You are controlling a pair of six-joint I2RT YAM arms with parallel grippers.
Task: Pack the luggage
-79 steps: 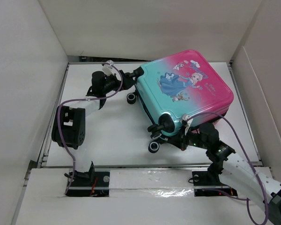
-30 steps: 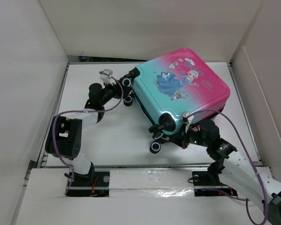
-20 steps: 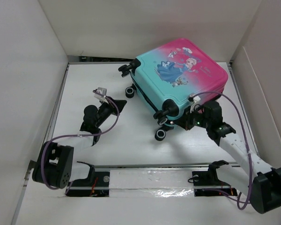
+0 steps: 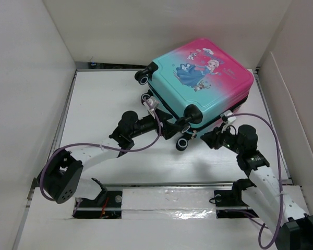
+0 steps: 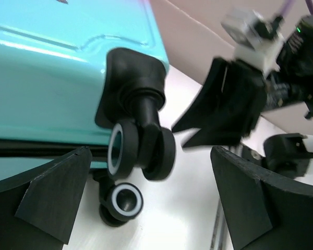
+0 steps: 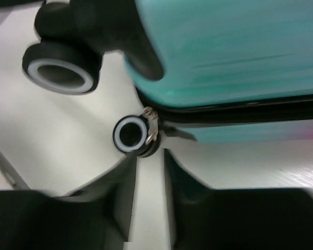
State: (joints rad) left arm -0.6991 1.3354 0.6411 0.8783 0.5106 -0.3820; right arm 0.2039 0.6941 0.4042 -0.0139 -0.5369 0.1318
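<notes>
The luggage [image 4: 198,78] lies flat and closed at the back right of the white table [image 4: 104,99], princess side up, its black wheels [image 4: 182,144] at the near corner. My left gripper [image 4: 171,130] points at that corner from the left. In the left wrist view its fingers [image 5: 52,192] stand wide apart, the gripper [image 5: 151,208] open and empty with a wheel [image 5: 141,151] just ahead. My right gripper [image 4: 207,138] faces the same corner from the right. It is open by a narrow gap [image 6: 151,161], holding nothing. A metal zipper pull [image 6: 150,125] and a small wheel [image 6: 130,134] lie just beyond its tips.
White walls box the table in: left wall [image 4: 26,78], back wall [image 4: 161,31], angled right wall [image 4: 297,104]. A metal rail [image 4: 161,200] with both arm bases runs along the near edge. In the left wrist view the right gripper [image 5: 229,104] is close opposite.
The luggage has slid and turned towards the back. My left arm swung from its left side round to the near corner, still wide open. My right gripper has parted its fingers and backed off slightly.
</notes>
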